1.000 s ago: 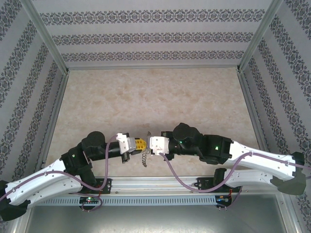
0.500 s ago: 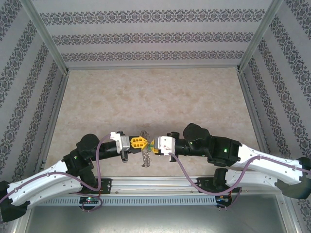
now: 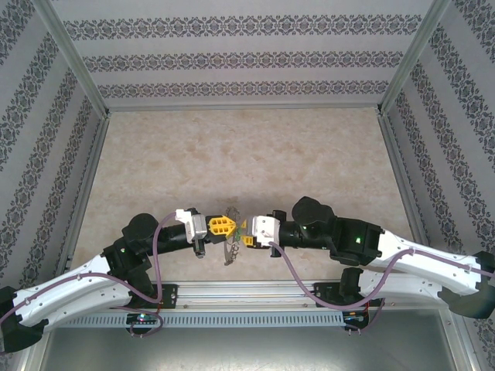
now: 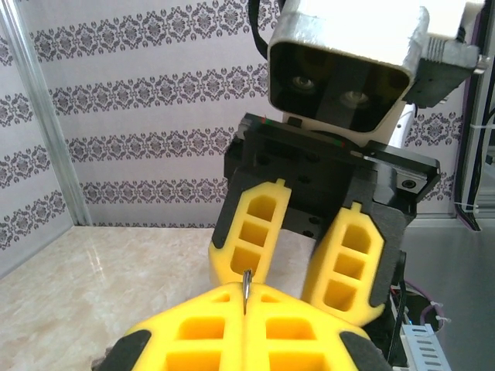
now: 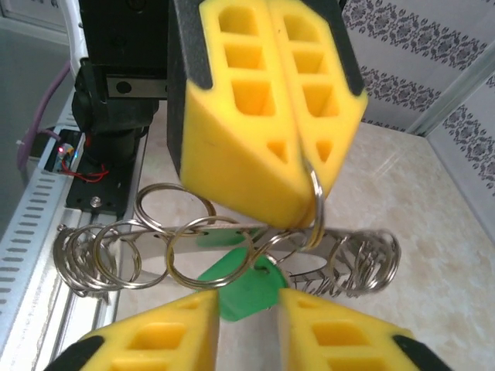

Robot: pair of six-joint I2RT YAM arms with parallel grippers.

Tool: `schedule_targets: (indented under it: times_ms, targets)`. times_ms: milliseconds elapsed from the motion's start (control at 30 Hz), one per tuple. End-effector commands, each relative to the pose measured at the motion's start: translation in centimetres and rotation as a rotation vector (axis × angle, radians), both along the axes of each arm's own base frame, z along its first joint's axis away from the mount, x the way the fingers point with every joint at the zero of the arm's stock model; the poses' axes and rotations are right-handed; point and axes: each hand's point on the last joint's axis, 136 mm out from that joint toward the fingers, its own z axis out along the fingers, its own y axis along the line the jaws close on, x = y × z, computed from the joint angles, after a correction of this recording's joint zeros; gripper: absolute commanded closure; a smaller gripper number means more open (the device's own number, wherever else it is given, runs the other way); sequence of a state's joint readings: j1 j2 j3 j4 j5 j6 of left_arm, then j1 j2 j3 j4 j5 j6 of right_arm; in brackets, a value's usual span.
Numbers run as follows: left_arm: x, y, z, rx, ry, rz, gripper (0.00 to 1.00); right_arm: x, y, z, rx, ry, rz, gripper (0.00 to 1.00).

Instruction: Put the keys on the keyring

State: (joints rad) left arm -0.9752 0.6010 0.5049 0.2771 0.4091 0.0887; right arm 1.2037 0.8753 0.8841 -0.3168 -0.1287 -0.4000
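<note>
My left gripper (image 3: 223,225) is shut on one thin wire loop (image 5: 314,202) of the keyring (image 5: 224,232), a flat grey metal band fringed with small loops that hangs below its fingers. In the left wrist view the loop's edge (image 4: 245,287) sticks up from the shut left gripper (image 4: 245,309). The key's green head (image 5: 251,284) hangs from a loop, between the parted fingers of my right gripper (image 5: 247,303). The right gripper (image 3: 246,230) faces the left one closely, and its fingers (image 4: 250,232) stand apart. In the top view the keyring (image 3: 230,251) dangles between both grippers.
The beige tabletop (image 3: 240,154) stretches behind the grippers to patterned walls. A metal rail (image 3: 247,297) and cable tray run along the near edge, just below the hanging ring. Purple cables loop beside both wrists.
Both grippers have shifted slightly, the right one drawing back to the right. The right jaws have parted from around the green key head. The left stays shut on the loop.
</note>
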Motion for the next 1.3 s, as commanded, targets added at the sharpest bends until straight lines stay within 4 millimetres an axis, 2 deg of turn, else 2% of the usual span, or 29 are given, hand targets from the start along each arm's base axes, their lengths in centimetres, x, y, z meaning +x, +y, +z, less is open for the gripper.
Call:
schedule_targets:
  times_ms: [0, 167, 333, 467, 567, 700, 767, 900, 1067, 1267]
  targets:
    - [-0.1, 0.5, 2.3, -0.068, -0.044, 0.011, 1.0, 0.1, -0.1, -0.6, 0.025, 0.043, -0.019, 0.7]
    - [-0.1, 0.4, 2.2, -0.064, -0.036, 0.007, 1.0, 0.5, 0.4, -1.5, 0.03, 0.069, -0.037, 0.68]
    - [1.9, 0.9, 0.4, 0.005, 0.005, 0.124, 1.0, 2.5, -0.3, -2.1, 0.025, 0.068, -0.143, 0.65]
    - [5.5, 2.2, -3.3, 0.162, 0.083, 0.336, 1.0, 6.0, -2.9, -3.0, 0.022, 0.083, -0.335, 0.57]
    - [7.2, 2.6, -5.6, 0.26, 0.143, 0.423, 1.0, 8.7, -5.0, -4.0, 0.008, 0.099, -0.481, 0.48]
    - [8.8, 2.1, -7.4, 0.326, 0.215, 0.467, 1.0, 11.7, -7.1, -5.4, 0.017, 0.167, -0.62, 0.33]
    - [10.0, 1.7, -8.3, 0.357, 0.254, 0.493, 1.0, 12.8, -8.0, -5.4, 0.048, 0.199, -0.676, 0.25]
    - [12.9, 1.4, -10.3, 0.403, 0.364, 0.531, 1.0, 14.6, -10.5, -5.2, 0.117, 0.244, -0.778, 0.16]
    - [15.9, 0.1, -10.1, 0.34, 0.413, 0.504, 1.0, 15.4, -13.0, -5.5, 0.176, 0.273, -0.851, 0.1]
    - [19.2, -2.6, -10.6, 0.332, 0.436, 0.461, 1.0, 15.4, -14.5, -5.9, 0.191, 0.273, -0.896, 0.02]
